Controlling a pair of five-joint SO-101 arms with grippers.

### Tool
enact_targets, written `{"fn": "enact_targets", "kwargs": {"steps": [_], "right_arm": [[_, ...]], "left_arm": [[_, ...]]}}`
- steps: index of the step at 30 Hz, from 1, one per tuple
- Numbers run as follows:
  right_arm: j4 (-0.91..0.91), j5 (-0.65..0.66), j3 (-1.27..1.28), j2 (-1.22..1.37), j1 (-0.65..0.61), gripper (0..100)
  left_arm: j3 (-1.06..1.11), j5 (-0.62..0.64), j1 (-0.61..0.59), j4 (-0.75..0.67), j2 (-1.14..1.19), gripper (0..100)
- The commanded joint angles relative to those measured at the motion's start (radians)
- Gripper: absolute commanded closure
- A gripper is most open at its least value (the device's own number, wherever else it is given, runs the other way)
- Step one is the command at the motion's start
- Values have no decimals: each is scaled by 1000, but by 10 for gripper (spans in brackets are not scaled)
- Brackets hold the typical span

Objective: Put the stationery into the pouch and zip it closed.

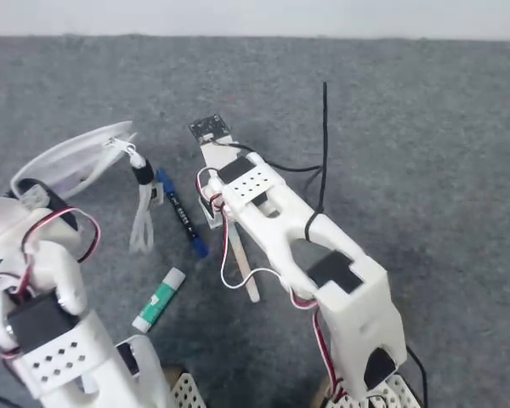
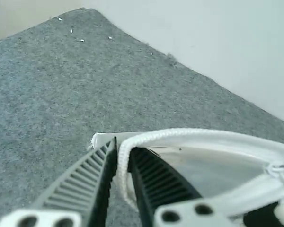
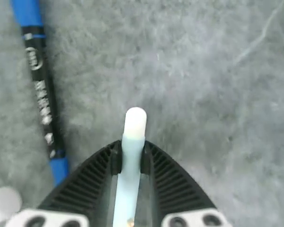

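The pouch [image 1: 72, 161] is held open and raised in the upper left of the high view. Its white zip rim [image 2: 189, 137] is pinched between the closed fingers [image 2: 92, 175] of the left gripper [image 2: 122, 161]. Its white strap [image 1: 141, 217] hangs in the air above the grey bench [image 1: 408, 127]. Near the frame's middle, a pale stick [image 3: 134, 125] is clamped by the right gripper [image 3: 130, 151]. A blue and black pen [image 1: 180, 214] is laid just left of it. A green and white glue stick [image 1: 159, 299] is laid at the lower left, apart from the pen.
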Motion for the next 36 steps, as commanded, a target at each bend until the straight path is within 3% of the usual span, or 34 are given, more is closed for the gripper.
{"fn": "enact_targets", "kwargs": {"steps": [1,14,27,36], "right_arm": [[65,14,-46,-168,10,992],[226,14,-41,-414,12,992],[361,15,-40,-605,10,992],[401,17,-6,-745,5,992]], "left_arm": [[-25,20,-8,-44,-6,991],[-27,20,3,-43,-6,990],[-31,20,129,-48,-6,990],[-81,23,315,-49,-2,990]]}}
